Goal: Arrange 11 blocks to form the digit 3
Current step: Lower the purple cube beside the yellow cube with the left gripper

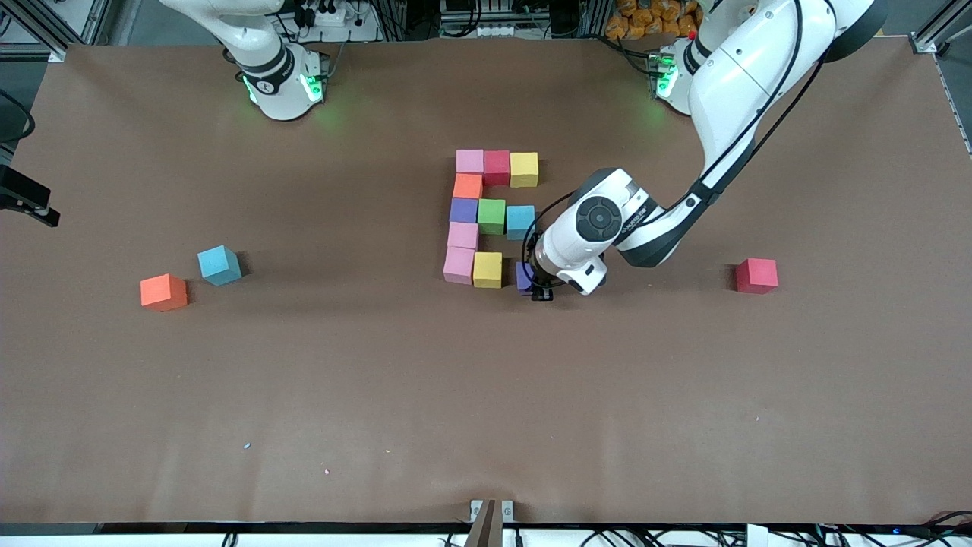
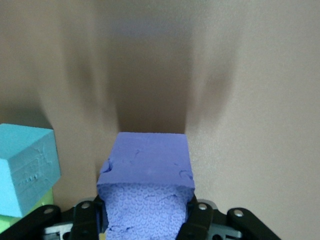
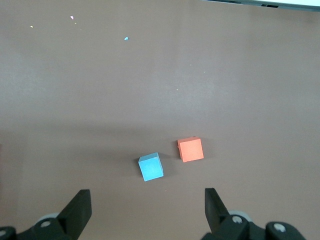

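Observation:
Ten blocks sit together mid-table: pink (image 1: 469, 161), red (image 1: 497, 167) and yellow (image 1: 524, 169) in the row farthest from the front camera. Then come orange (image 1: 467, 186), purple (image 1: 463, 210), green (image 1: 491, 216), blue (image 1: 520, 222), two pinks (image 1: 462, 235) (image 1: 459, 265) and yellow (image 1: 487, 269). My left gripper (image 1: 531, 286) (image 2: 145, 212) is shut on a purple block (image 1: 523, 276) (image 2: 145, 162), held low beside that yellow one; whether it touches the table is unclear. The blue block (image 2: 25, 165) shows close by. My right gripper (image 3: 147, 210) hangs open and empty, high over two loose blocks.
A loose orange block (image 1: 163, 292) (image 3: 190, 149) and a blue block (image 1: 219, 265) (image 3: 151, 167) lie toward the right arm's end of the table. A loose red block (image 1: 756, 275) lies toward the left arm's end. Brown tabletop (image 1: 486, 395) stretches bare toward the front camera.

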